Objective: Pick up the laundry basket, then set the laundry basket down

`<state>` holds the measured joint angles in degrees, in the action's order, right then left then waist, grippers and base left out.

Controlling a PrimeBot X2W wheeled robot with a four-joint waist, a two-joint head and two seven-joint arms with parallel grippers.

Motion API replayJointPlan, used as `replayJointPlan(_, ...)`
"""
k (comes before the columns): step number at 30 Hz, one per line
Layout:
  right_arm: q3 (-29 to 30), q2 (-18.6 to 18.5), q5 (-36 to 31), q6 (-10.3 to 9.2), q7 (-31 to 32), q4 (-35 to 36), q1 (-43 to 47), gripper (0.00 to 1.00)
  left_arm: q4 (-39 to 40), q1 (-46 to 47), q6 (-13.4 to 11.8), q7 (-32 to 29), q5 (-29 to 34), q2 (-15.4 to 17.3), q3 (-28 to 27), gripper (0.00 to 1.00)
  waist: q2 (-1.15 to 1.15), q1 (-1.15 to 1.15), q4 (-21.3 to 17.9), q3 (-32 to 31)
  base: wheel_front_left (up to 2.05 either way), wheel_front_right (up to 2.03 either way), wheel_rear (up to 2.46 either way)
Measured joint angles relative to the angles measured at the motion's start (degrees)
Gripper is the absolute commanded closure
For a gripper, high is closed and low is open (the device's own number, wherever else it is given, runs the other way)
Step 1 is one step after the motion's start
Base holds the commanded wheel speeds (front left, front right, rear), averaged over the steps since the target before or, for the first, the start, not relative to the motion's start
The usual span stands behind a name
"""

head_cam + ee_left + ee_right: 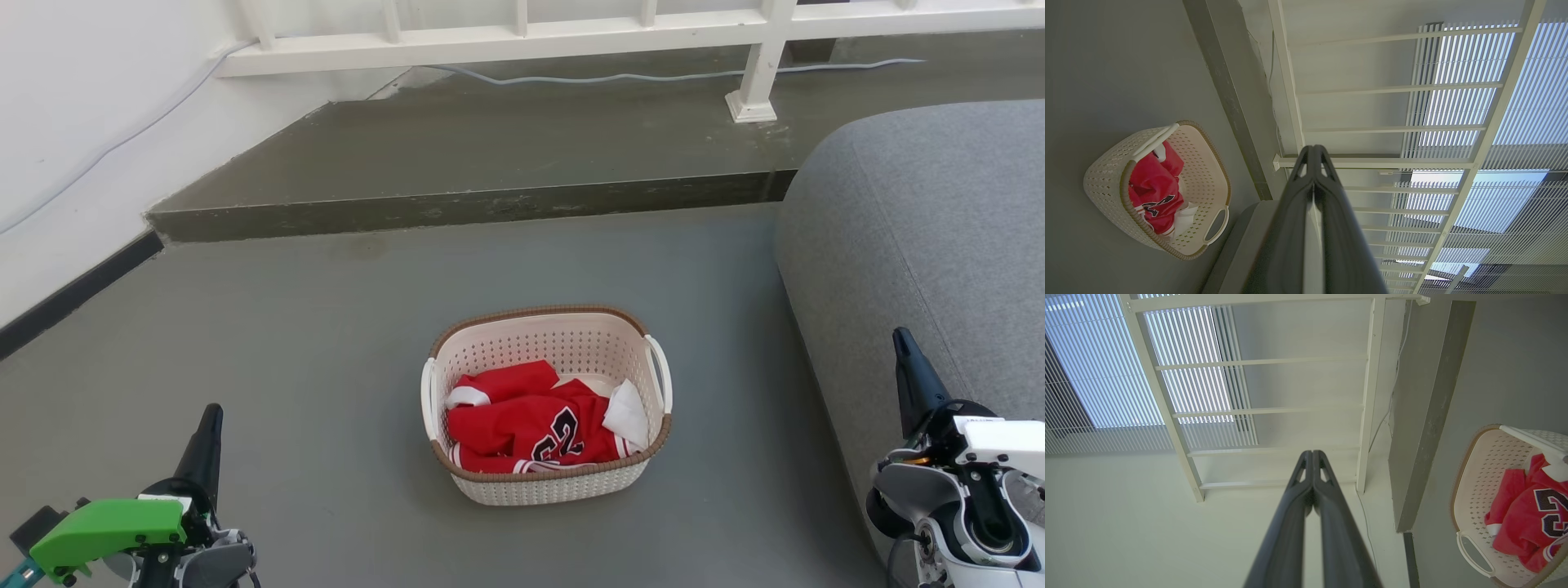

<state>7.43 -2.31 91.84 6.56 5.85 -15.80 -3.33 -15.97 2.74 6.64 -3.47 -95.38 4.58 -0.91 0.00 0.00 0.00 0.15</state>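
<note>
Both jaws closed, empty — laundry basket (545, 486) sits between them, apart.

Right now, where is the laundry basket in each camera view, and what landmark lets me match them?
Head view: laundry basket lower centre, on the floor.
Left wrist view: left side, below mid-height, turned sideways in the picture.
Right wrist view: lower right edge, partly cut off.
Shared landmark: the dark raised step just beyond the basket.
</note>
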Motion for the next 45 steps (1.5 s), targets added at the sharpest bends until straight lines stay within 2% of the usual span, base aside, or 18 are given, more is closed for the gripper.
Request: replayJointPlan(45, 0.0, 0.0, 0.0, 0.0, 0.0, 0.0, 0.0, 1.0, 0.1, 0.5, 0.4, 0.0, 0.0, -0.1, -0.3, 1.0, 0.0, 0.0, 0.0, 0.0, 0.0, 0.0, 0.0)
